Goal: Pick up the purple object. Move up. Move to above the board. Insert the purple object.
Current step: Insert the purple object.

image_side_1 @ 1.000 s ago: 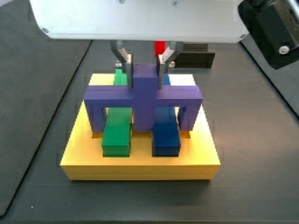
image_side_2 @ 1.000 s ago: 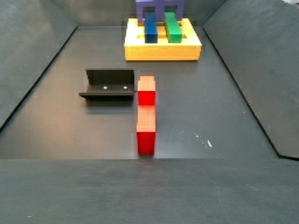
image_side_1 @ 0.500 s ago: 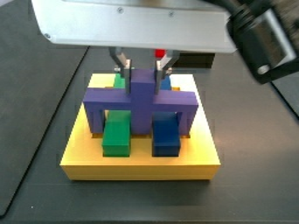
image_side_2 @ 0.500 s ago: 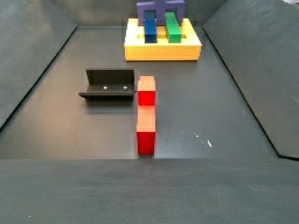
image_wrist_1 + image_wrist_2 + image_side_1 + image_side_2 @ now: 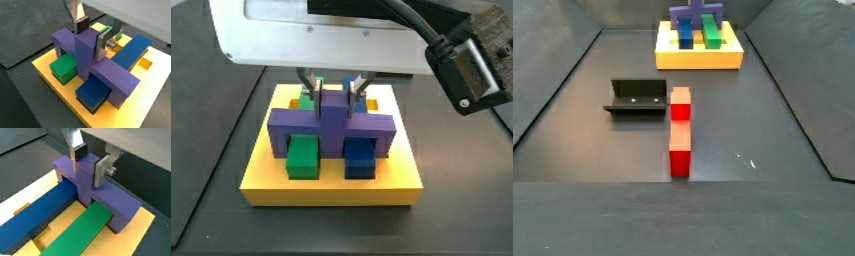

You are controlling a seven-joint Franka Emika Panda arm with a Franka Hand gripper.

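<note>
— What is seen of the surface and the surroundings?

— A dark grey tabletop [image 5: 593, 140] is shown, walled in by dark panels at the sides. At the upper centre of a side view a yellow board [image 5: 699, 57] is set down; the dark fixture [image 5: 635, 98] is placed left of centre, and a red block [image 5: 679, 129] is laid lengthwise just to its right, apparently apart from it, though the gap is hard to judge.

— Where is the purple object?

— The purple object [image 5: 331, 124] is being lowered onto the board, bridged over a green block [image 5: 303, 156] and a blue block [image 5: 361, 157], both lying in the board's slots.

— And the gripper?

— The gripper [image 5: 91, 33] is positioned directly over the board. Its jaws are clamped on the upright stem of the purple object, a silver finger [image 5: 103, 169] being pressed against each side in both wrist views.
</note>
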